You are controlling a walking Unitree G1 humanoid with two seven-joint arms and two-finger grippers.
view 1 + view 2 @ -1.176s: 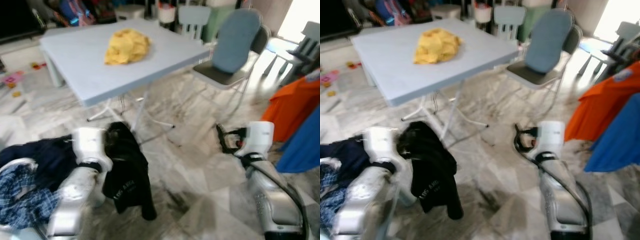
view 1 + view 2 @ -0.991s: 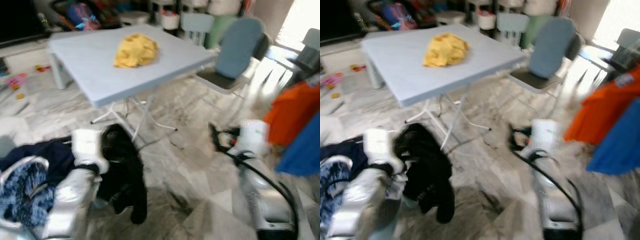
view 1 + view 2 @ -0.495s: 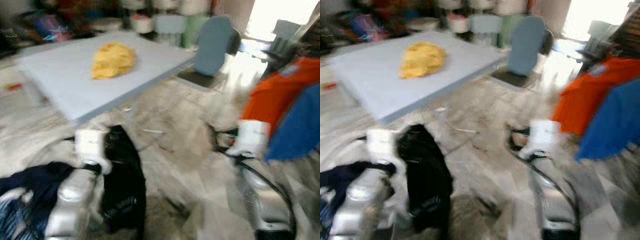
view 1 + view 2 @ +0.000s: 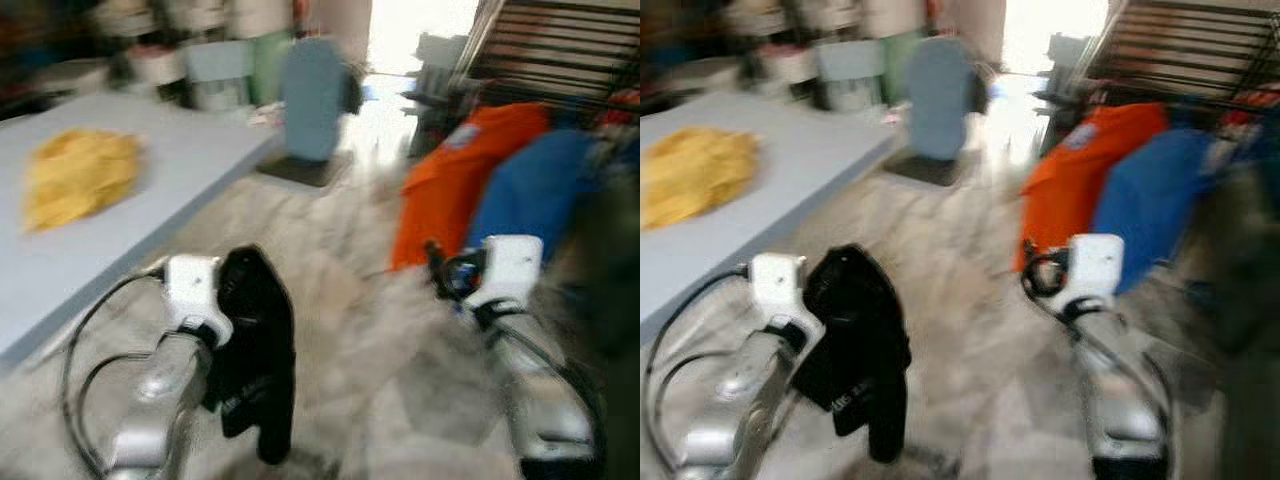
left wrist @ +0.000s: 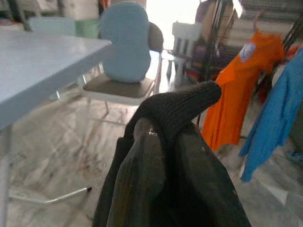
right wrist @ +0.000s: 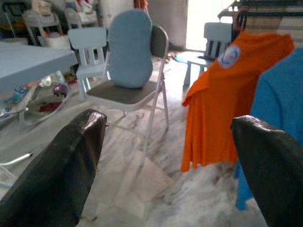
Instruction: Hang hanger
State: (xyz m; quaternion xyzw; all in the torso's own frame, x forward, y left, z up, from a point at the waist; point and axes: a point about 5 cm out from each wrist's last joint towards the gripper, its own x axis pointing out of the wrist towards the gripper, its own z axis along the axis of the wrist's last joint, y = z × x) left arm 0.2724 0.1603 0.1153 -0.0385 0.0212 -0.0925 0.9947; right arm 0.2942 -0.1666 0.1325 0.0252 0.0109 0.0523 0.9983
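Observation:
A black garment (image 4: 255,350) hangs from my left gripper (image 4: 228,292), low at the left. In the left wrist view the black cloth (image 5: 175,142) is pinched between both fingers; any hanger inside it is hidden. My right gripper (image 4: 440,275) is held out at the right, open, with nothing between its fingers (image 6: 61,165). Ahead of it an orange shirt (image 4: 450,180) and a blue shirt (image 4: 525,185) hang on a drying rack (image 4: 560,50). The eye views are blurred.
A light blue table (image 4: 60,250) with a yellow cloth (image 4: 75,175) on it stands at the left. A folding chair with a blue back (image 4: 310,100) is behind it. Marble floor (image 4: 360,330) lies between me and the rack.
The camera has swung right: the table slid to the left and the rack with the orange and blue shirts came into view. Both arms moved with it, the garment still held.

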